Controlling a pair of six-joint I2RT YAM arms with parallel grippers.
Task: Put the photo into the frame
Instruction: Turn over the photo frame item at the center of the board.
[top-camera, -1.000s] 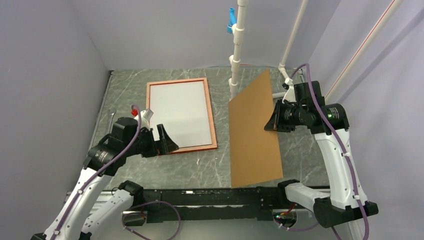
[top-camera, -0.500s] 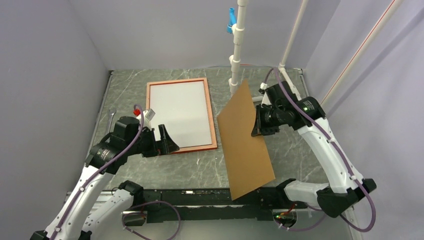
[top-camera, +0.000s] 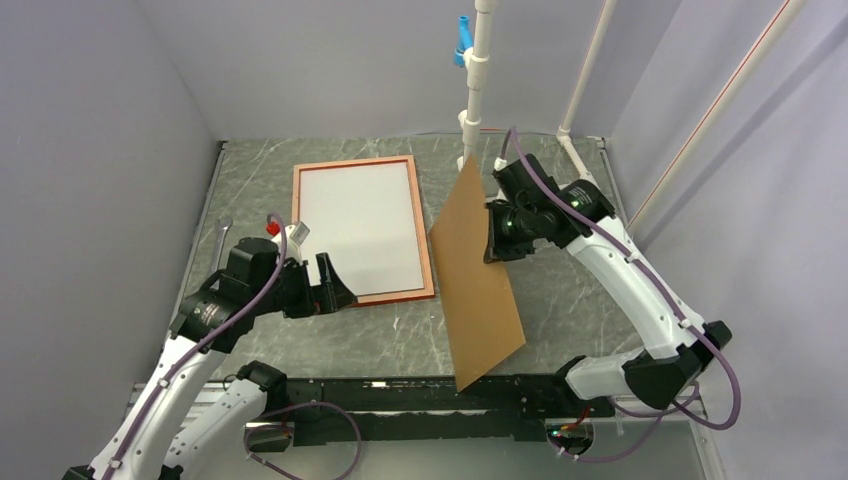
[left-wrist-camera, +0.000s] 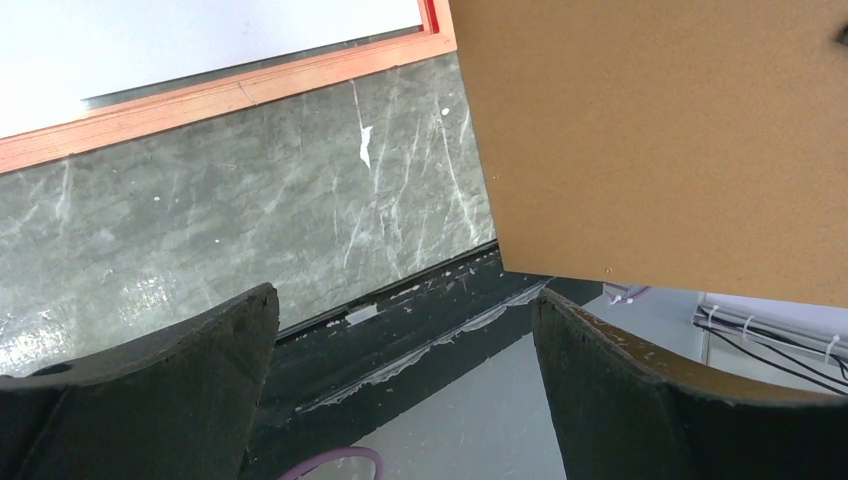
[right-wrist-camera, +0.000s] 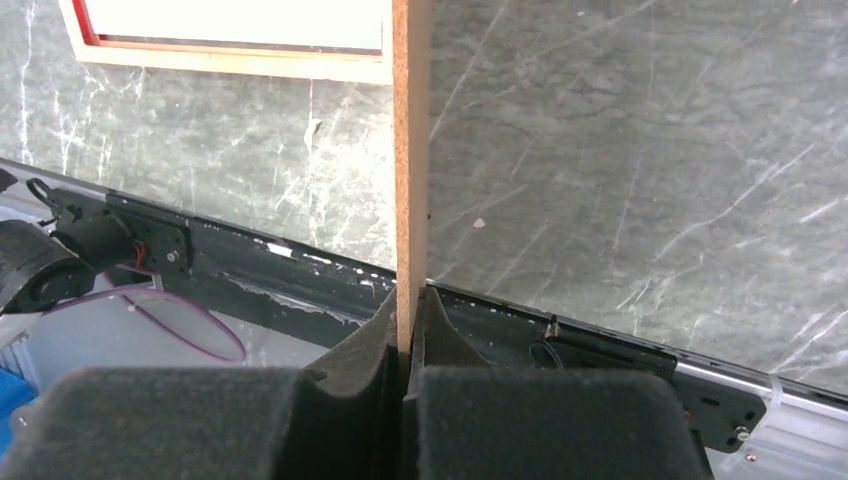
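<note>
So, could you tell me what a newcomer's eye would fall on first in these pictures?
Most striking is the brown backing board, held on edge and tilted above the middle of the table, pinched in the shut right gripper. Left of it the orange-edged frame lies flat, white inside, with the open left gripper by its near edge.

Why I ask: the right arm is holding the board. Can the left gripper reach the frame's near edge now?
Probably yes. The open left gripper hovers by the near edge of the frame, nothing between them; the board in the right gripper hangs to one side.
</note>
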